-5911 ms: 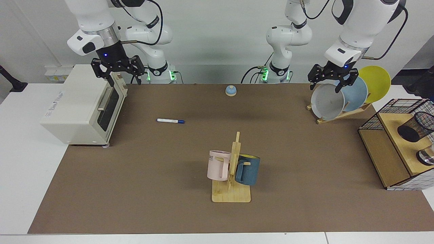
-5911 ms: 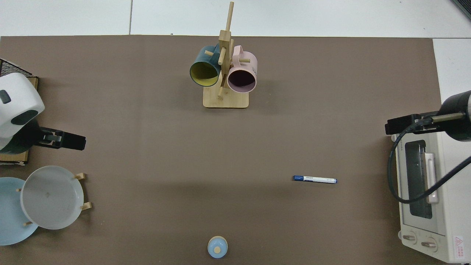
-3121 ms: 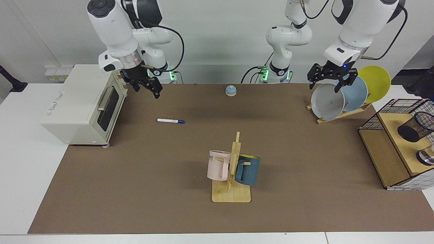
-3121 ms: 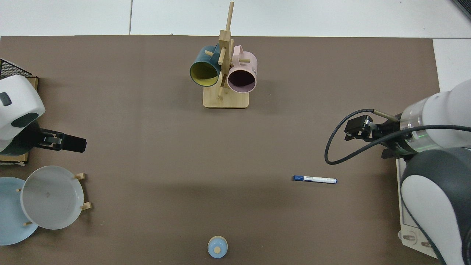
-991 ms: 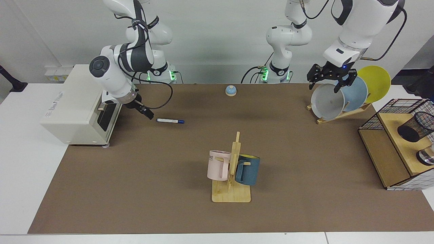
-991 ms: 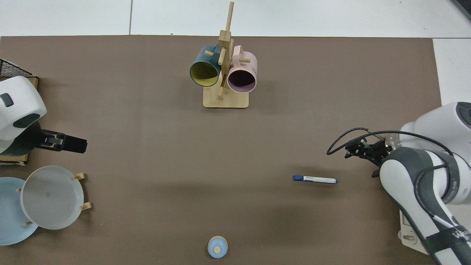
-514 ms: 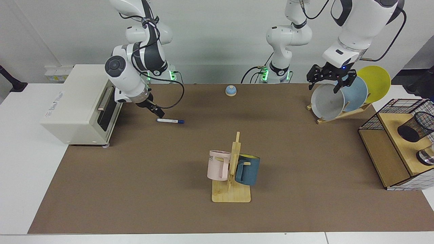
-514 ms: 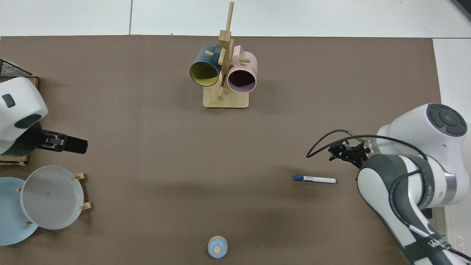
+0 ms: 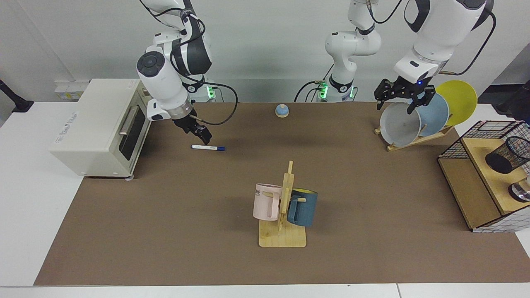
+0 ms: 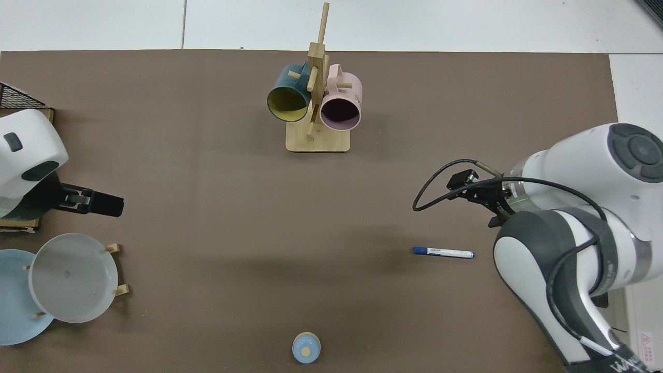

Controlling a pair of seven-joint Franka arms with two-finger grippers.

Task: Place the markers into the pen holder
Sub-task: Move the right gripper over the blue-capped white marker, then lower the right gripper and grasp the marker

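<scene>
Marker (image 9: 208, 147) lies flat on brown mat of counter (image 9: 165, 215), blue cap pointing toward counter centre, white barrel end toward toaster oven (image 9: 99, 126). Same marker in top view (image 10: 443, 253), clear of all other items.

Right claw (image 9: 201, 133) hangs well above and behind marker's white end, angled down, not touching it. Its fingers are spread wide apart; nothing seen in it. In top view the right arm's wrist and cable sit near marker's white end; claw itself (image 10: 479, 194) shows beyond the wrist.

Left claw (image 9: 399, 97) waits high in front of the plate rack (image 9: 414, 138), fingers spread apart, empty, well clear of grey plate (image 9: 399, 124). Top view: left claw (image 10: 96, 203) w/ dark fingers extended over mat.

Pen holder (image 9: 507, 155): black mesh cup, lying tilted on wooden shelf unit (image 9: 476, 182) at counter's far end on left arm's side, well apart from marker. Shiny metal round object (image 9: 520, 191) just beside it.

Mug stand (image 9: 283, 223) mid-counter, pink mug (image 9: 266, 201) and blue mug (image 9: 302, 207) hung either side. Small blue bell (image 9: 282, 110) near arm bases.
</scene>
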